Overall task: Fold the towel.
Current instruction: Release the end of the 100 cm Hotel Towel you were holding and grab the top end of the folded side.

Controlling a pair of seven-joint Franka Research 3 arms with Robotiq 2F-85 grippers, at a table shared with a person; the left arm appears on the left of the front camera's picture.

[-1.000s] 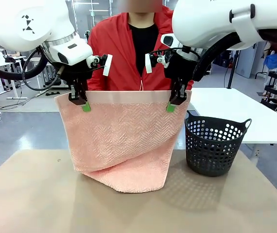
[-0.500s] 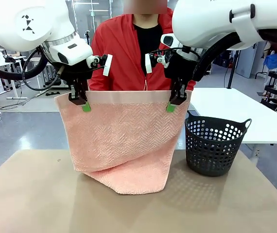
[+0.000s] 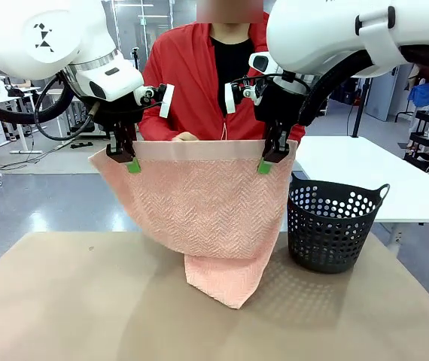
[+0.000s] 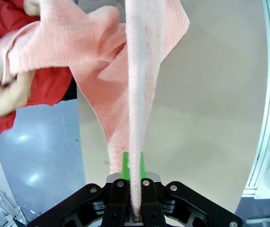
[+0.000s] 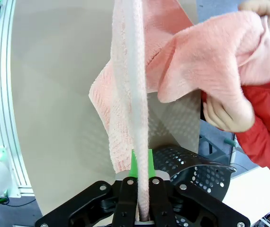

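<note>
The left gripper (image 3: 133,164) and right gripper (image 3: 265,163), each clamped shut on a top corner, hang the towel (image 3: 207,203) spread above the table (image 3: 64,301), apparently so the person's hands (image 4: 4,94) on the far side can raise its lower edge.

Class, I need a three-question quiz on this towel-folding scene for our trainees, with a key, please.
1. True or false: the left gripper and the right gripper are each shut on the top edge of the towel.
2. The basket stands: A, to the robot's left of the towel; B, to its right; C, on the floor.
3. Besides the grippers, what holds part of the towel?

Key: 1 true. 2 B. 3 the person's hands.
</note>
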